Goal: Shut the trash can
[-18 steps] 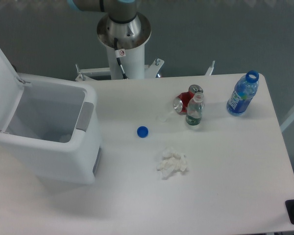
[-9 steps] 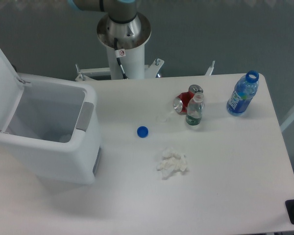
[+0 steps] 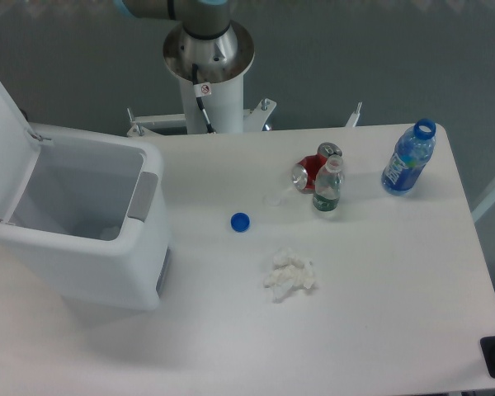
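Here, trash can (image 3: pixel 82 239) lid up, blue cap (image 3: pixel 240 221), tissue wad (image 3: pixel 289 275), bottles nearby, gripper unseen.

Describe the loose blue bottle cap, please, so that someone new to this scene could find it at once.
Start at the big white trash can on the table's left side, its lid standing open. Just right of its front lies the blue cap, flat on the bare white table. It is alone, small and round, above the crumpled white tissue.

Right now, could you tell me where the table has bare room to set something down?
The front strip below the crumpled tissue is bare, as is the right side below the blue bottle. It is crowded around the can and small bottle; the trash can fills the left.
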